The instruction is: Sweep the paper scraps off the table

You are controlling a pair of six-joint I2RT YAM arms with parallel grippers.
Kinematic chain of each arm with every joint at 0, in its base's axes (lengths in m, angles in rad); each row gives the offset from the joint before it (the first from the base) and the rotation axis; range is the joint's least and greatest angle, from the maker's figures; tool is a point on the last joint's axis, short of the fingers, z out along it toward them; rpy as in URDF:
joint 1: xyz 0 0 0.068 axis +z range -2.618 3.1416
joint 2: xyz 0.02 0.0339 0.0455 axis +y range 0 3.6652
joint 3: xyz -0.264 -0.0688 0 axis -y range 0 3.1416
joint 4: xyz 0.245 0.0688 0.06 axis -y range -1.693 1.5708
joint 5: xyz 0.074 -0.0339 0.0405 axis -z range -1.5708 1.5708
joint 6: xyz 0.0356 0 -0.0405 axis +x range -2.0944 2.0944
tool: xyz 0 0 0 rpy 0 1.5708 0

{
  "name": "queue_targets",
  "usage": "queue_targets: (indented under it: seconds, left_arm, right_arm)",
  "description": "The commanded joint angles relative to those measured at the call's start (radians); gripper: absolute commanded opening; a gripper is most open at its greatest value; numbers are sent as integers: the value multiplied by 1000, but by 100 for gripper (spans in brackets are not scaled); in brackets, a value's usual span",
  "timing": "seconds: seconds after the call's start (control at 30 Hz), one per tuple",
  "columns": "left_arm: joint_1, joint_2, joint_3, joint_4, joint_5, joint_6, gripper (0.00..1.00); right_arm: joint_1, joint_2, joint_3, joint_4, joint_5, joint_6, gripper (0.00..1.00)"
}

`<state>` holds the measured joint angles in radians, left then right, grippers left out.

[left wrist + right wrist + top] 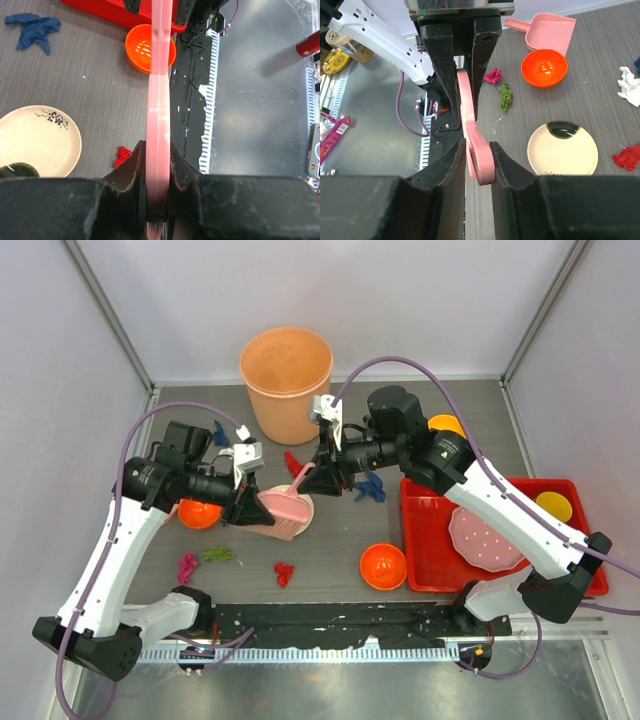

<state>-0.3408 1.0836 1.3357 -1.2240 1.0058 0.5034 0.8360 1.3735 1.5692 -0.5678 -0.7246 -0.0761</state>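
My left gripper holds one pink brush (287,508) above the dark table (335,535). My left gripper (248,505) is shut on its bristle end; the brush runs edge-on between the jaws in the left wrist view (159,150). My right gripper (322,475) is closing round the handle's rounded end (481,165). Paper scraps lie around: blue (219,432), red (293,462), blue (370,487), magenta (187,566), green (218,554), red (284,573). A white scrap (630,85) shows in the right wrist view.
An orange bucket (286,380) stands at the back. Orange bowls sit at left (198,512), front middle (384,566) and behind the right arm (447,425). A red tray (425,540) is at right. A cream plate (562,148) and pink dustpan (550,30) lie below.
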Motion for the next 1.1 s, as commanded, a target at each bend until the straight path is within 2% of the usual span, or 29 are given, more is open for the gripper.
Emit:
queue_targets:
  seconds: [0.0, 0.3, 0.4, 0.43, 0.57, 0.6, 0.63, 0.67, 0.73, 0.77, 0.83, 0.9, 1.07]
  left_arm:
    - [-1, -4, 19, 17, 17, 3, 0]
    - [-6, -2, 8, 18, -1, 4, 0]
    - [-7, -1, 20, 8, -4, 14, 0]
    - [-7, -1, 23, 6, -4, 14, 0]
    - [-9, -2, 16, 14, -13, 4, 0]
    - [-10, -4, 8, 30, -56, -18, 7]
    - [-10, -5, -13, 90, -88, -52, 41]
    - [-9, -13, -26, 125, -137, -131, 61]
    - [-9, -17, -47, 197, -277, -184, 86]
    - [-9, -14, -50, 216, -318, -203, 92]
    - [-9, -11, -50, 263, -422, -256, 99]
    - [-9, 1, -41, 284, -469, -293, 100]
    - [-9, 67, -26, 346, -689, -391, 100]
  right_arm:
    - [3, -4, 40, 48, -15, 10, 30]
    - [3, 18, 37, 75, -70, 29, 28]
    - [3, 19, 38, 86, -76, 35, 13]
    - [3, 19, 38, 86, -79, 35, 2]
    - [3, -1, 22, 88, -43, 24, 1]
    - [5, -14, 12, 88, -6, 27, 1]
    - [2, -22, 9, 88, 45, 33, 1]
    - [0, -28, 3, 88, 183, 51, 1]
    - [-15, -47, -23, 89, 307, 73, 1]
    - [-56, -53, -53, 98, 364, 126, 1]
    - [-103, -74, -90, 140, 381, 166, 1]
    - [-144, -86, -138, 158, 445, 200, 1]
    - [-199, -106, -193, 135, 669, 208, 1]
